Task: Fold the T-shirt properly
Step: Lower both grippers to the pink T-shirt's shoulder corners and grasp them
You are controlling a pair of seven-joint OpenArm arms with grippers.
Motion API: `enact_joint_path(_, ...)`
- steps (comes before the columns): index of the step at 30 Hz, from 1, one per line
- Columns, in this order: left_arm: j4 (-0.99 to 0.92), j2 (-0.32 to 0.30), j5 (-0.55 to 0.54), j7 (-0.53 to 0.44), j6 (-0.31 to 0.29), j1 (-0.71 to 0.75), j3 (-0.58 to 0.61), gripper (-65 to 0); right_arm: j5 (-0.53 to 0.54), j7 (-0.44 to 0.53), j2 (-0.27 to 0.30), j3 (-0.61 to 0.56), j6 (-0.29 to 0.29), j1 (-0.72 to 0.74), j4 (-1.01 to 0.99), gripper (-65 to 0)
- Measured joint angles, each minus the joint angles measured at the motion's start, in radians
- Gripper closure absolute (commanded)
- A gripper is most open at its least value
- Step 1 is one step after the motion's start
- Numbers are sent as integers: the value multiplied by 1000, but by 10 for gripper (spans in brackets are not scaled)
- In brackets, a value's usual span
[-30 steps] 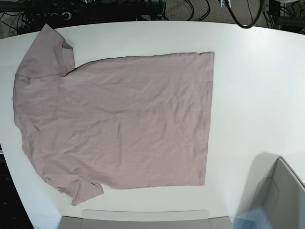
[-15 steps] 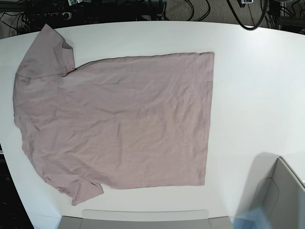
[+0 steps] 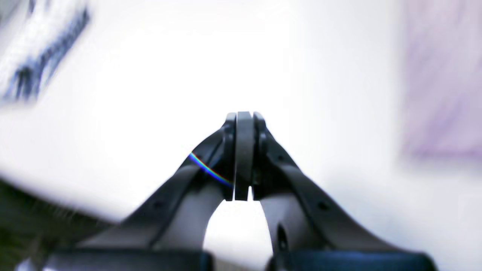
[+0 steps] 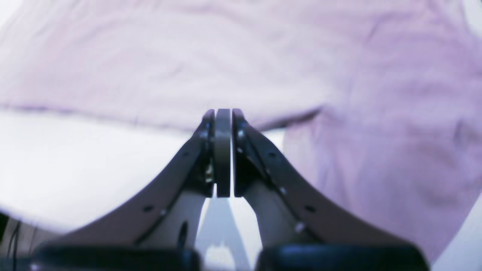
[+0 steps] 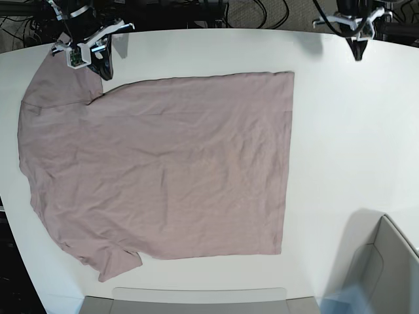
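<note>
While the T-shirt (image 5: 157,167) lies spread flat and unfolded across the white surface (image 5: 353,131), sleeves toward the base view's left and hem toward its right, neither arm touches it. Right claw (image 5: 105,62) hovers clenched and empty above the upper sleeve (image 5: 62,75); left claw (image 5: 357,47) hangs clenched and empty over bare surface, well apart from the hem. Risk: pinching only the top cloth layer would drag and bunch the wrinkled fabric, skewing the fold.
</note>
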Motion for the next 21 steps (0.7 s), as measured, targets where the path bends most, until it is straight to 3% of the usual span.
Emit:
enact_joint_path(5,112,-3,0,-6,-3,-14,65,-13,4,-42,-25,0,-2,82,1,-5)
enact_joint_path(9,125,-1,0,-3,2,-16,91,-77,4,-108,-49,3,0,104,1,-14)
enact_joint_path(13,124,0,0,-3,6,-15,109,-112,8,-190,-52,4,-2,146,1,-111)
enact_joint_path(15,124,2,0,-3,0,-15,118,-114,84,-232,-51,8,-5,151,1,-179)
enact_joint_path(18,122,2,0,-2,5,-15,119,-114,297,-296,-33,26,10,148,1,-270)
enact_joint_path(21,120,2,0,-2,5,-15,121,-113,439,-335,5,79,-5,150,1,-320)
